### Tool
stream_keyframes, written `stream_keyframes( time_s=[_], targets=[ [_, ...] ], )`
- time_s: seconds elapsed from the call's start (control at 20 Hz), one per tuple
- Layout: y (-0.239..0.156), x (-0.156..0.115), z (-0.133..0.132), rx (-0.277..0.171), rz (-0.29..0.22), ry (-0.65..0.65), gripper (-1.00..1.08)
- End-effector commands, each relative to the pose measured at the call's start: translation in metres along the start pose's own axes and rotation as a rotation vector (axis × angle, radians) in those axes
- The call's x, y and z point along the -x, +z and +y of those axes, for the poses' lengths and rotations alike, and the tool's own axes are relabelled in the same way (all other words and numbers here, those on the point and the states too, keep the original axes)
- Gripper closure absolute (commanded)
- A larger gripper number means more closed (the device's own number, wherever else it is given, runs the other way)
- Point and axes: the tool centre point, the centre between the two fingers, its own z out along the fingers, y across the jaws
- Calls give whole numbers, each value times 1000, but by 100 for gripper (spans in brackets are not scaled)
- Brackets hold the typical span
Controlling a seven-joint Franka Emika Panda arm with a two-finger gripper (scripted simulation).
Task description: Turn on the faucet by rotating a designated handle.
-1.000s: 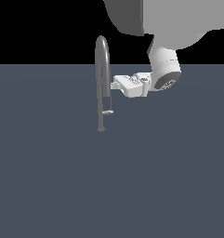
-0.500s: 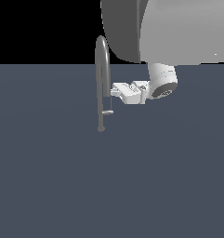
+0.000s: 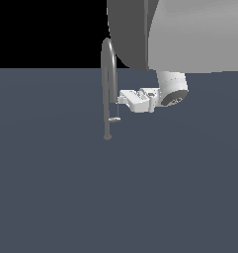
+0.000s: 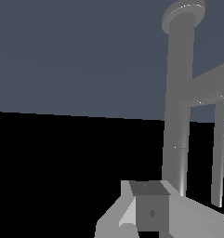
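The faucet (image 3: 108, 84) is a slim grey pipe arched over at the top, standing on a small round base on the dark floor. Its handle (image 3: 114, 119) is a short lever low on the stem, with a thin rod (image 3: 118, 109) rising from it. My white gripper (image 3: 122, 97) points at the pipe from the exterior view's right, its tip just above the rod and apart from the handle. In the wrist view the faucet stem (image 4: 178, 116), the handle (image 4: 211, 86) and the rod (image 4: 219, 153) stand close ahead of my gripper (image 4: 149, 217), whose fingers sit together with nothing between them.
The large white and grey arm link (image 3: 179, 34) fills the top of the exterior view, right of the faucet. The dark blue-grey floor (image 3: 115, 197) stretches in all directions.
My gripper has dropped lower and shifted slightly toward the faucet pipe, now sitting just above the thin rod. The handle has not turned.
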Motion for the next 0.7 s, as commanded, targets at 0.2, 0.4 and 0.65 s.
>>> stream_keyframes(
  time_s=[0.2, 0.4, 0.65],
  targets=[
    [2, -13, 4, 2, -2, 51, 108],
    [2, -14, 4, 2, -2, 53, 108],
    [2, -12, 8, 2, -3, 52, 108]
  ],
)
